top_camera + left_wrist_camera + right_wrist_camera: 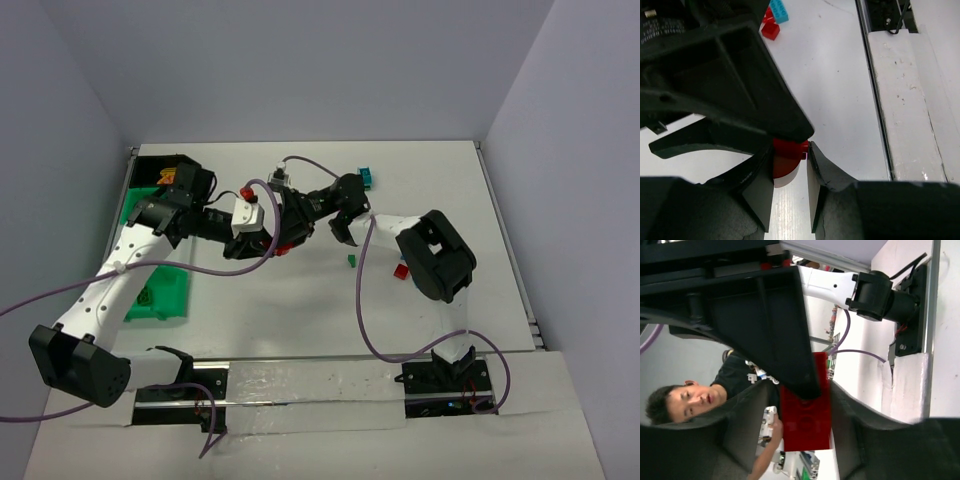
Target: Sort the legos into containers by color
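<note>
Left gripper pinches the red lego low in its frame; the right gripper flanks the same brick, pressing or not we cannot tell. We judge the containers, far left, nearer the left arm.

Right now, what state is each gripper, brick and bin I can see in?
Left gripper: shut on the red brick.
Right gripper: opening around the same red brick.
Teal brick: loose on the table.
Green brick: loose on the table.
Loose red brick: lying on the table.
Green bin: upright, open.
</note>
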### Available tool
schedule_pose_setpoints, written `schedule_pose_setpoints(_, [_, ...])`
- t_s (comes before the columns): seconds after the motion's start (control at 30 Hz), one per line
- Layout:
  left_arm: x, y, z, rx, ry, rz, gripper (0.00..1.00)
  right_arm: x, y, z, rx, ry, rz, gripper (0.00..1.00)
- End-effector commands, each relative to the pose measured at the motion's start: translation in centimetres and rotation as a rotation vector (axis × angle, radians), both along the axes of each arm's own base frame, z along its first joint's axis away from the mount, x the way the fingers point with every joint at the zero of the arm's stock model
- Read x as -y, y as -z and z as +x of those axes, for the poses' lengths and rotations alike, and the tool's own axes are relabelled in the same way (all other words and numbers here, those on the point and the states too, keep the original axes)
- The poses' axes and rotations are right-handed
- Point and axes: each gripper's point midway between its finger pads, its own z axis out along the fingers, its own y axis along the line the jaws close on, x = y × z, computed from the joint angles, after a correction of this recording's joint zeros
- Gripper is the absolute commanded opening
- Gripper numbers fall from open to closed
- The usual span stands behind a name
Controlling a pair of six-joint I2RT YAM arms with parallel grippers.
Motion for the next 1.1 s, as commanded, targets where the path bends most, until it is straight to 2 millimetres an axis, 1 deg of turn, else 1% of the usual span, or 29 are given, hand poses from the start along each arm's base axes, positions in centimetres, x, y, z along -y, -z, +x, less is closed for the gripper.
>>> schedule_pose_setpoints(0.0, [-1.6,0.5,-0.5,-0.038,-0.067,0.039,0.00,0.8,-3.3,-1.1,0.250,-0.009,0.182,0.81])
schedule_pose_setpoints(0.03, [-2.0,0.6,-0.5,-0.052,-0.083,0.043,0.00,1.0,-3.3,-0.7,0.249,0.004,0.182,0.85])
schedule_pose_setpoints(0.1, [-3.6,0.9,0.0,-0.091,-0.168,0.054,0.00,2.0,-3.3,1.4,0.236,0.073,0.173,0.97])
schedule_pose_setpoints(0.13, [-4.6,1.1,0.5,-0.112,-0.229,0.066,0.00,2.6,-3.4,2.9,0.247,0.123,0.176,1.00])
schedule_pose_setpoints(0.17, [-5.8,1.5,1.5,-0.136,-0.310,0.081,0.00,3.4,-3.4,4.5,0.247,0.178,0.170,1.00])
schedule_pose_setpoints(0.23, [-7.9,1.8,3.6,-0.194,-0.490,0.109,0.00,4.4,-3.0,7.5,0.184,0.292,0.115,1.00])
schedule_pose_setpoints(0.27, [-10.0,2.7,5.1,-0.241,-0.612,0.148,0.00,5.6,-2.3,9.3,0.176,0.364,0.071,1.00])
schedule_pose_setpoints(0.33, [-12.4,3.0,6.6,-0.295,-0.725,0.180,0.00,6.8,-1.4,11.6,0.197,0.470,-0.004,1.00])
schedule_pose_setpoints(0.37, [-15.0,3.4,7.7,-0.340,-0.819,0.179,0.00,7.8,-0.3,13.8,0.353,0.575,-0.061,1.00])
schedule_pose_setpoints(0.4, [-16.9,3.7,8.4,-0.380,-0.888,0.170,0.00,8.8,0.6,14.7,0.419,0.622,-0.148,1.00])
schedule_pose_setpoints(0.43, [-18.3,4.0,9.0,-0.414,-0.940,0.154,0.00,9.7,1.3,14.5,0.412,0.638,-0.238,1.00])
schedule_pose_setpoints(0.47, [-19.4,3.9,9.6,-0.416,-0.986,0.140,0.00,10.3,1.4,14.6,0.424,0.661,-0.265,1.00])
schedule_pose_setpoints(0.5, [-21.6,3.6,10.8,-0.382,-1.067,0.130,0.00,10.9,1.5,14.8,0.435,0.684,-0.275,1.00])
schedule_pose_setpoints(0.53, [-22.2,3.5,11.5,-0.366,-1.099,0.122,0.00,11.3,1.5,14.9,0.440,0.704,-0.285,1.00])
schedule_pose_setpoints(0.6, [-24.9,3.1,12.8,-0.357,-1.217,0.111,0.00,12.8,2.1,15.0,0.498,0.750,-0.352,1.00])
schedule_pose_setpoints(0.67, [-26.7,2.7,14.2,-0.339,-1.303,0.109,0.00,14.5,3.3,15.4,0.592,0.800,-0.467,1.00])
schedule_pose_setpoints(0.7, [-27.2,2.7,14.5,-0.334,-1.329,0.117,0.00,15.1,3.2,15.3,0.626,0.818,-0.489,1.00])
schedule_pose_setpoints(0.77, [-28.4,2.5,14.9,-0.322,-1.392,0.138,0.00,16.8,1.4,14.7,0.736,0.885,-0.521,1.00])
schedule_pose_setpoints(0.8, [-28.8,2.6,14.9,-0.323,-1.415,0.150,0.00,17.4,1.1,14.6,0.776,0.908,-0.542,1.00])
schedule_pose_setpoints(0.9, [-29.9,2.4,14.7,-0.266,-1.444,0.190,0.00,20.4,1.1,14.1,0.928,0.967,-0.652,1.00])
schedule_pose_setpoints(0.93, [-30.1,2.9,14.6,-0.258,-1.455,0.197,0.00,21.7,0.5,14.3,1.008,0.992,-0.695,1.00])
schedule_pose_setpoints(0.97, [-30.4,2.7,14.6,-0.226,-1.466,0.198,0.00,22.3,1.2,14.4,1.004,1.004,-0.736,1.00])
schedule_pose_setpoints(1.0, [-31.2,2.3,14.8,-0.164,-1.505,0.195,0.00,23.3,1.1,14.2,1.057,1.011,-0.773,1.00])
schedule_pose_setpoints(1.03, [-31.7,1.2,15.3,-0.112,-1.532,0.175,0.00,24.2,1.0,14.3,1.085,1.028,-0.815,1.00])
schedule_pose_setpoints(1.07, [-32.0,1.6,15.3,-0.101,-1.560,0.167,0.00,25.0,0.9,14.4,1.119,1.037,-0.851,1.00])
